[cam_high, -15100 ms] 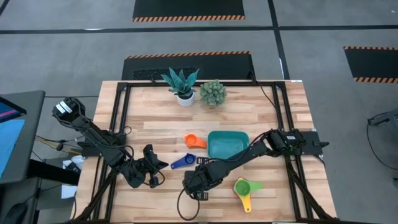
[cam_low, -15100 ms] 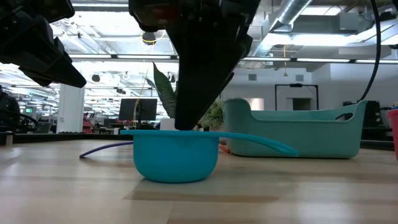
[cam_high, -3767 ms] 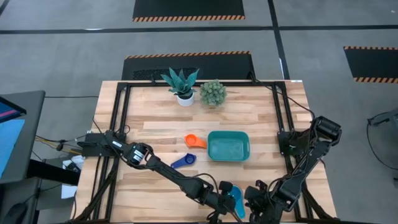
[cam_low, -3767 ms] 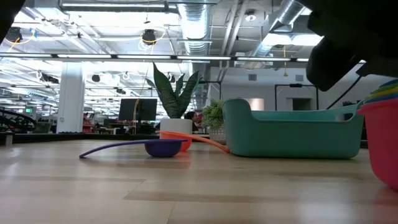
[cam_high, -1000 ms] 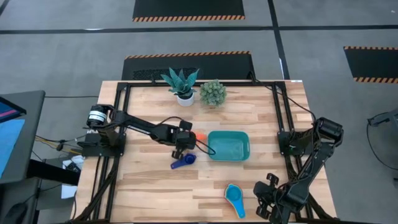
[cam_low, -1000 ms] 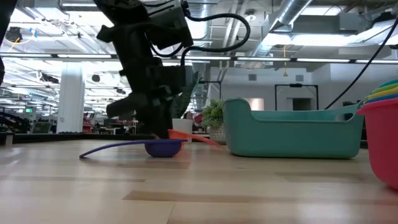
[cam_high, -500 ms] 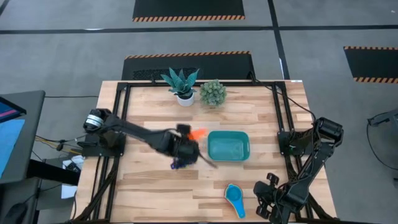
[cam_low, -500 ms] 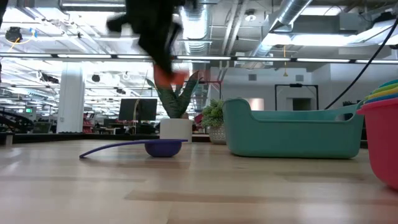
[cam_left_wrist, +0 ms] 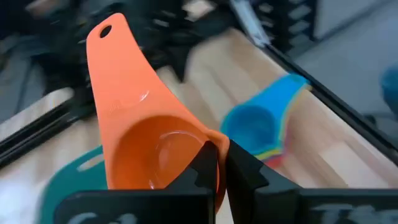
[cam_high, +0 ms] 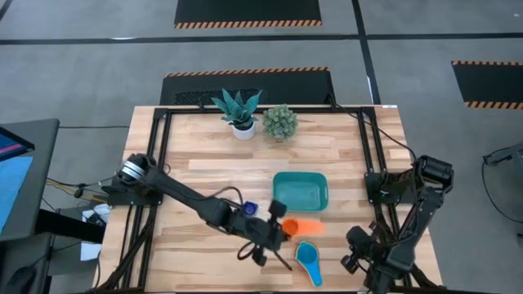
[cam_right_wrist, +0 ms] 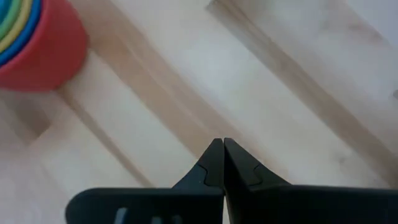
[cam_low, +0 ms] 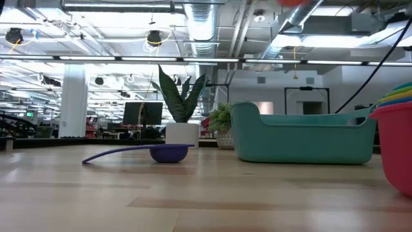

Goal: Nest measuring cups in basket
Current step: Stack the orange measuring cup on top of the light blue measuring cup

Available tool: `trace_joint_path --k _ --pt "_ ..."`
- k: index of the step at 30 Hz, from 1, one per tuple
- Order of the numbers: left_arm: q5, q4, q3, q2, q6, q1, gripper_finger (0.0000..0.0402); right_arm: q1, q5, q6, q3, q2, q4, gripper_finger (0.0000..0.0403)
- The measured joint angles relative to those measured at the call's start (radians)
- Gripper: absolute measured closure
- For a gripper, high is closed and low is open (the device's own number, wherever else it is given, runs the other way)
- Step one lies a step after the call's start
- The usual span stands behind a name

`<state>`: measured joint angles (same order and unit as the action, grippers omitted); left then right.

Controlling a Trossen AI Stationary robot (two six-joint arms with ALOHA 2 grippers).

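left jaws: the left gripper (cam_left_wrist: 217, 163) is pinched right down on the rim of the orange cup (cam_left_wrist: 149, 140), bowl up, handle pointing away from the wrist

what just changed: a second ago that orange cup was sitting on the table just left of the basket with the arm coming down on it. Now it's off the wood and carried to the lower middle of the overhead view (cam_high: 296, 226), below the basket

where it's headed: my guess is the stack, since the cup hangs just above the nested cups (cam_high: 309, 260) in that frame, light blue one showing on top. In the wrist view the stack (cam_left_wrist: 264, 127) sits a bit beyond the orange bowl

right jaws: right gripper (cam_right_wrist: 217, 155) fully closed, holding nothing, parked over bare table (cam_right_wrist: 298, 81) at the lower right corner, with the red base of the stack (cam_right_wrist: 38, 46) in the upper left of its view

dark blue cup: on the table (cam_low: 168, 153) in the low view; overhead it peeks out beside the left arm (cam_high: 249, 208)

basket: teal basket (cam_high: 278, 181), centre right, nothing in it

what it means: orange looks like one of the last loose ones, then dark blue, and the stack isn't in the basket yet
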<state>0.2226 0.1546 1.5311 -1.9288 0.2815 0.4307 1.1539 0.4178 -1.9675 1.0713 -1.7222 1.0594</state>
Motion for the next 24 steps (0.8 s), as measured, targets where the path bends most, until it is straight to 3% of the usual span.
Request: trace_joint_path --k 7,11,16,24 --pt "-0.101 -0.028 0.112 -0.138 0.253 -0.010 0.0401 0.033 0.001 -0.001 0.000 0.000 -0.055 0.0390" --pt "-0.185 0.080 0.244 -0.244 0.400 -0.018 0.0401 0.034 0.001 -0.013 0.000 0.000 -0.057 0.0390" --pt "-0.190 0.236 0.390 -0.338 0.618 -0.018 0.0401 0.034 0.002 -0.014 0.000 0.000 -0.057 0.0390" --pt "-0.259 0.282 0.438 -0.366 0.921 -0.014 0.0401 0.053 0.001 -0.015 0.000 0.000 -0.055 0.0390"
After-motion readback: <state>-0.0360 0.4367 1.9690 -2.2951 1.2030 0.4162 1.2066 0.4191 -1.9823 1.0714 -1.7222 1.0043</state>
